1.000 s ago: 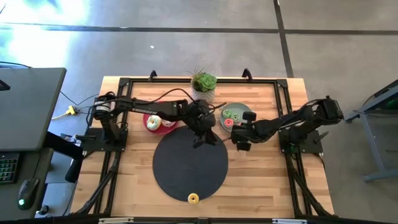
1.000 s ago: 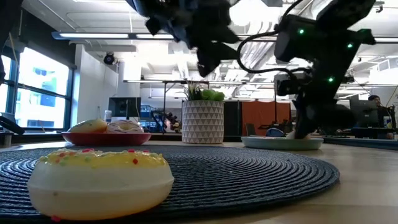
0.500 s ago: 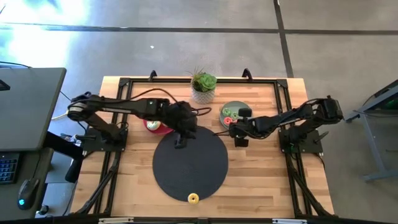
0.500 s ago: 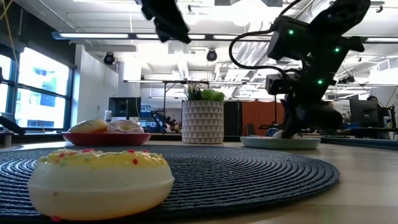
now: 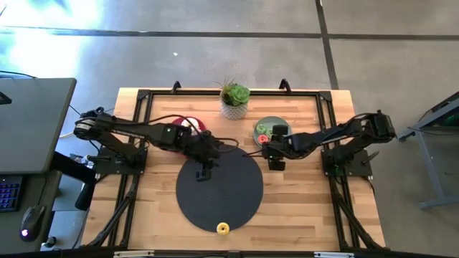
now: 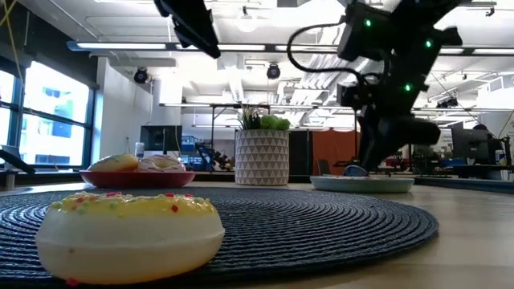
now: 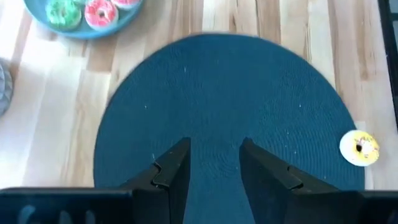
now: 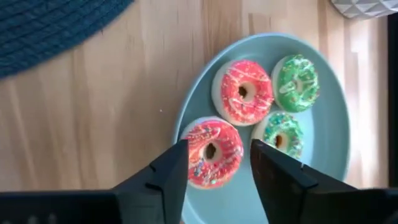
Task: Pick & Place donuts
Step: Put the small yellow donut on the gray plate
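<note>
A sage-green plate (image 8: 329, 143) at the table's far middle holds several donuts. A red sprinkled donut (image 8: 211, 163) lies by the plate's rim. My right gripper (image 8: 219, 147) hangs open just above it, one finger on either side, touching nothing. My left gripper (image 7: 214, 146) is open and empty above the far left part of the black mat (image 5: 219, 188). A yellow donut (image 5: 223, 228) lies on the mat's near edge. A red plate (image 6: 136, 178) carries a cream donut (image 6: 116, 163) and another pale one; my left arm partly hides this plate in the high view.
A potted plant (image 5: 234, 104) in a white pot stands at the far edge between the two plates. A black frame rail (image 5: 140, 115) runs around the tabletop. Bare wood (image 5: 308, 201) lies to the right of the mat.
My left gripper has swung from the mat's far right part toward the table's left edge and slightly nearer. My right gripper has opened over the sage-green plate and risen a little. The red sprinkled donut stays on the plate.
</note>
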### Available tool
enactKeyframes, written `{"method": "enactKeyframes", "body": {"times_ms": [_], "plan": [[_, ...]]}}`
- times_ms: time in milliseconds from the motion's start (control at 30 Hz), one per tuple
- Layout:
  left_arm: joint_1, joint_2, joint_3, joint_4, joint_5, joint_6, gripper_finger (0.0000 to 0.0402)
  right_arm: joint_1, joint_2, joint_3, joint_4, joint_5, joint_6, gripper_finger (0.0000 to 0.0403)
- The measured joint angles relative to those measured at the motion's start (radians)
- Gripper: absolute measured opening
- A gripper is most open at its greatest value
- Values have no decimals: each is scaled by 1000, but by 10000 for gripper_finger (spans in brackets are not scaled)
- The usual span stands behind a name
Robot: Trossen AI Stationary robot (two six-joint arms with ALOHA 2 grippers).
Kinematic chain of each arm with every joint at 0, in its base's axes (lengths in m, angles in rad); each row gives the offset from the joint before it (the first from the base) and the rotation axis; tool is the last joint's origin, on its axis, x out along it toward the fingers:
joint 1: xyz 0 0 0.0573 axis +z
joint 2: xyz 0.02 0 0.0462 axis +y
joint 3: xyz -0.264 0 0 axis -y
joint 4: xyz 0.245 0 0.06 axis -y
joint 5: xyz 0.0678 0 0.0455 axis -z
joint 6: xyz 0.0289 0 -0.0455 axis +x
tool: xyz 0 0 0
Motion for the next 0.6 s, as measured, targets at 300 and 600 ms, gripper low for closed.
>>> {"method": "enactKeyframes", "body": {"times_ms": [300, 600], "plan": [[-77, -3, -4, -116, -149, -96, 131, 103, 0, 146, 105, -165, -3, 183], [-89, -107, -4, -421, -415, -280, 131, 260, 46, 100, 799, -441, 61, 184]]}}
